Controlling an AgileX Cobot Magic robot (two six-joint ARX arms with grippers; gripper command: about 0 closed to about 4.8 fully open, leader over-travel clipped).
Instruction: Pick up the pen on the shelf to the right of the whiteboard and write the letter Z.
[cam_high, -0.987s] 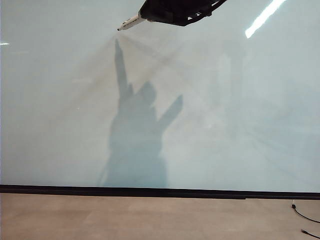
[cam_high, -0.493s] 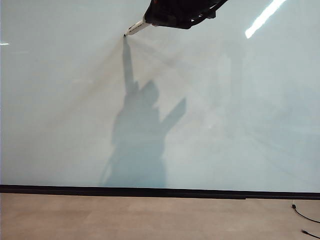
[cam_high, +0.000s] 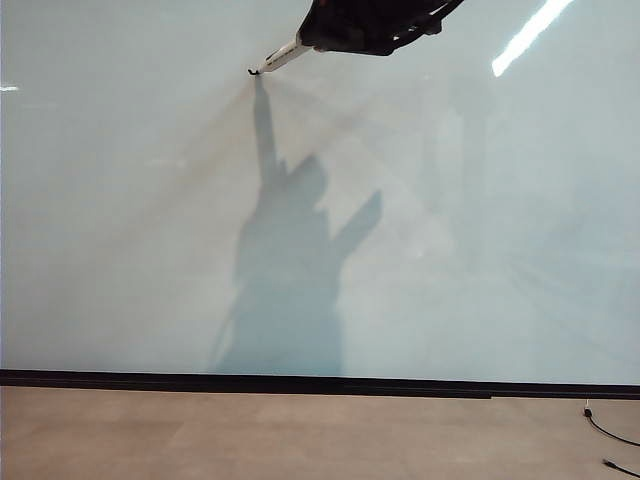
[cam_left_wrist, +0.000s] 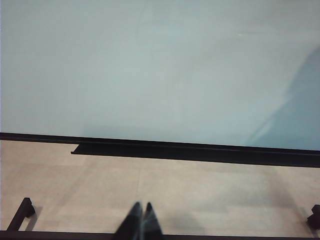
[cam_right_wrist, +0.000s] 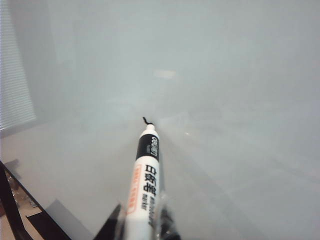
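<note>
Change: the right gripper (cam_high: 335, 32), a black two-finger claw at the top edge of the large glossy pale grey-white whiteboard (cam_high: 450, 250), has shifted a little rightward along the board since a second ago; the pen tip has gone from hovering off the board to meeting its own shadow on it; the grey arm shadow (cam_high: 290, 280) has drifted right with it
Pen: the slim white marker pen (cam_high: 283, 56) juts left and downward out of the right gripper, clamped between the closed jaws; its dark tip rests on the upper part of the whiteboard, left of centre
Mark: a short black hooked stroke (cam_right_wrist: 146, 120) sits on the whiteboard at the pen tip; the start of the letter Z, only this first bit drawn
Right wrist view only: the stroke and the pen (cam_right_wrist: 144, 190) barrel's label show here; the right gripper (cam_right_wrist: 145, 227) fingers blur at the barrel's base
Left wrist view only: the left gripper (cam_left_wrist: 139, 223), dark fingertips pressed together and holding nothing, hangs over the tan floor (cam_left_wrist: 175, 190) below the whiteboard (cam_left_wrist: 150, 70); a black ledge (cam_left_wrist: 200, 152) runs along the board's bottom edge
Exterior view only: a black cable (cam_high: 605, 430) lies on the floor below the whiteboard's right end
Writing: black characters on the white barrel and small white print on a black band near the tip; an orange-edged strip beside them; only the large 白板笔 and the word "marker" on the barrel clear enough to read
</note>
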